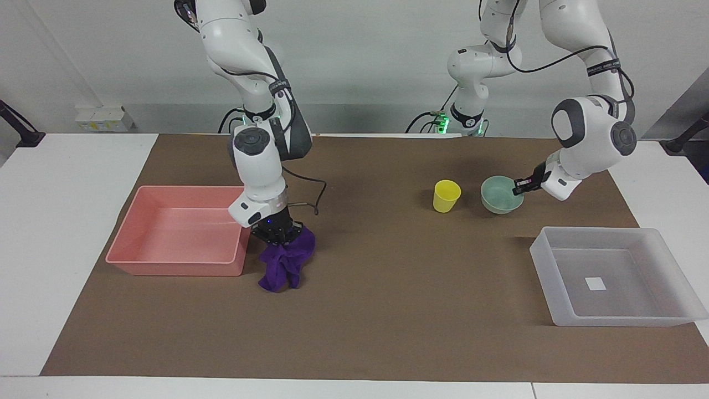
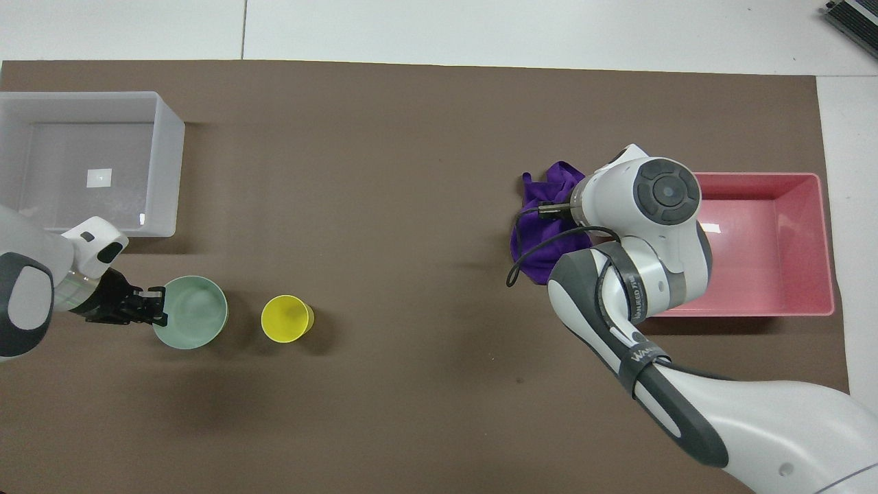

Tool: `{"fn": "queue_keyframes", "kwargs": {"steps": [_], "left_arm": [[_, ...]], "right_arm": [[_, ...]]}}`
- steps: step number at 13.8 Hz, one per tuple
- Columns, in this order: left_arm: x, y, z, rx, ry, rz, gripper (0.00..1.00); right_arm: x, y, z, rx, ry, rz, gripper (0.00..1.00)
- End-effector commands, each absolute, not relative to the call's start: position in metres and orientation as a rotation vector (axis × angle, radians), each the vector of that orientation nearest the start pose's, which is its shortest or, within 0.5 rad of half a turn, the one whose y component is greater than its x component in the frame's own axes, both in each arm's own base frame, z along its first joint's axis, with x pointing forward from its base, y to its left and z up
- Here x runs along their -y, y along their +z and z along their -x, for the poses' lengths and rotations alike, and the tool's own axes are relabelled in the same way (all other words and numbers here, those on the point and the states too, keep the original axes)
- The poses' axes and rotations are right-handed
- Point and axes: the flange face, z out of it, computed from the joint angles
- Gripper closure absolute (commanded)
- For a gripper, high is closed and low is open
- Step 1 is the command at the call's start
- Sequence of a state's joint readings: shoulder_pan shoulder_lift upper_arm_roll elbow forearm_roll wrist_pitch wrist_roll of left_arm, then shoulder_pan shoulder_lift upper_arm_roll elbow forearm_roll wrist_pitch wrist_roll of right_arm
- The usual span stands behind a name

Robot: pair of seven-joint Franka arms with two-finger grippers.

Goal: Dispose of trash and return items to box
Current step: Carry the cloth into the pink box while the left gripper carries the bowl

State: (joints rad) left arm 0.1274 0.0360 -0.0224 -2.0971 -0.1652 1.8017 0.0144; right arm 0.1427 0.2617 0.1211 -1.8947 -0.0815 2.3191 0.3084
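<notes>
- The cup (image 1: 446,195) (image 2: 287,319) stands upright on the mat (image 1: 388,310) (image 2: 411,137), nearest the robots along with the bowl (image 1: 502,194) (image 2: 190,321), which sits just beside it toward the left arm's end.
- The left gripper (image 1: 519,184) (image 2: 152,308) is clamped on the bowl's rim at the side away from the cup. The facing view shows the bowl tipped, its opening turned toward the camera; from overhead that tilt hardly reads.
- The rag (image 1: 284,260) (image 2: 545,226) hangs bunched from the right gripper (image 1: 278,234), just beside the pink tub (image 1: 177,266) (image 2: 816,302). The facing view shows the fingers pinched into the top of the cloth and its lower end about at the mat; whether it touches I cannot tell. Overhead, the right arm's wrist hides part of the gripper and much of the cloth shows beside it.
- The pink tub lies at the right arm's end of the mat, partly covered by the arm in the overhead view.
- The box (image 1: 687,299) (image 2: 168,171) lies farthest from the robots, at the left arm's end, with a white sticker (image 1: 596,284) (image 2: 99,178) on its bottom, well apart from the rag.
</notes>
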Motion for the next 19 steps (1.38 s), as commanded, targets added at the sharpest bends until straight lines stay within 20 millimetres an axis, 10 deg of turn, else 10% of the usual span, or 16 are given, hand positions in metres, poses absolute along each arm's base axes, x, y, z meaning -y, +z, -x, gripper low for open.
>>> {"fn": "queue_keyframes", "kwargs": {"steps": [1,4,8,11,19], "left_arm": [[-0.059,0.431,-0.534,0.295,0.57,3.302,1.0],[-0.126,0.472,-0.587,0.443,0.409,3.386,1.0],[-0.168,0.433,-0.647,0.522,0.218,3.374,1.0],[-0.179,0.392,-0.678,0.575,0.01,3.347,1.0],[-0.203,0.325,-0.683,0.605,0.028,3.333,1.0]], "right_arm": [[-0.151,0.436,-0.595,-0.053,-0.264,3.146,1.0],[-0.133,0.491,-0.57,-0.115,-0.253,3.171,1.0],[-0.085,0.526,-0.558,-0.236,-0.246,3.186,1.0],[-0.04,0.519,-0.56,-0.32,-0.206,3.192,1.0],[0.029,0.467,-0.557,-0.298,-0.072,3.2,1.0]]}}
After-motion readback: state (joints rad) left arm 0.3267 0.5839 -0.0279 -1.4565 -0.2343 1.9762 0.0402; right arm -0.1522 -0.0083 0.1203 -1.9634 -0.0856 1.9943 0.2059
